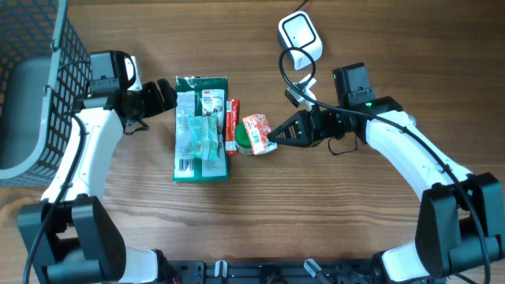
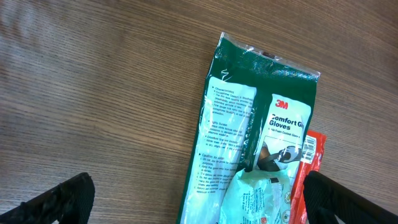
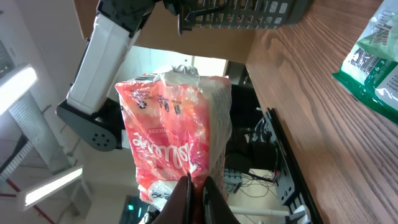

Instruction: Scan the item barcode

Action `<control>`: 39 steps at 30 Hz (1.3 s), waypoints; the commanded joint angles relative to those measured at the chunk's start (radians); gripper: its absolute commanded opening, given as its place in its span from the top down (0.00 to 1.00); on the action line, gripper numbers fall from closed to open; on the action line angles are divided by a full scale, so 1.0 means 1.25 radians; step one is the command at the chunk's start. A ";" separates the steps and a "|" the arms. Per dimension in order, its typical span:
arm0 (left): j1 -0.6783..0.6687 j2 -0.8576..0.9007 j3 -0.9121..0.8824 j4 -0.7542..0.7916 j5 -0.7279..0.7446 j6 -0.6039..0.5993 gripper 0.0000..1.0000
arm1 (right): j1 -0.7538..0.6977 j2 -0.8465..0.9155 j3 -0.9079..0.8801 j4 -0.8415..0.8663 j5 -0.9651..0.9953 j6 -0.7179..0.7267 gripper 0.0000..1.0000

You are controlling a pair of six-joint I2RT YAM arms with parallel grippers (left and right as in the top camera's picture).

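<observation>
From overhead, my right tool point(image 1: 274, 137) is pinched tight on a red-and-white pouch point(image 1: 256, 131) near the middle of the surface point(image 1: 331, 229). The pouch is just right of a slim red packet point(image 1: 232, 122) and a green glove packet point(image 1: 201, 128). The white scanner point(image 1: 300, 35) sits well apart, at the far edge. My left tool point(image 1: 166, 95) is spread wide at the glove packet's corner, gripping nothing.

Through the left wrist, both fingers point(image 2: 62, 199) straddle that packet's end without touching it.

Through the right wrist, the closed fingers point(image 3: 186, 193) nip the pouch's lower edge.
</observation>
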 commanded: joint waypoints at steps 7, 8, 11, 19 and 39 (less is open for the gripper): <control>0.007 -0.009 0.010 0.003 -0.005 0.007 0.00 | 0.003 -0.019 0.015 0.005 0.024 0.001 0.96; 0.007 -0.009 0.010 0.003 -0.005 0.007 0.00 | 0.003 -0.018 0.015 0.004 0.033 0.002 0.96; 0.007 -0.009 0.010 0.003 -0.005 0.007 0.00 | 0.002 -0.018 0.015 0.011 0.046 0.001 0.96; 0.007 -0.009 0.010 0.003 -0.005 0.007 0.00 | 0.003 -0.018 0.012 0.007 0.369 0.009 0.96; 0.007 -0.009 0.010 0.003 -0.005 0.007 0.00 | 0.007 -0.018 -0.022 -0.088 0.746 0.106 0.96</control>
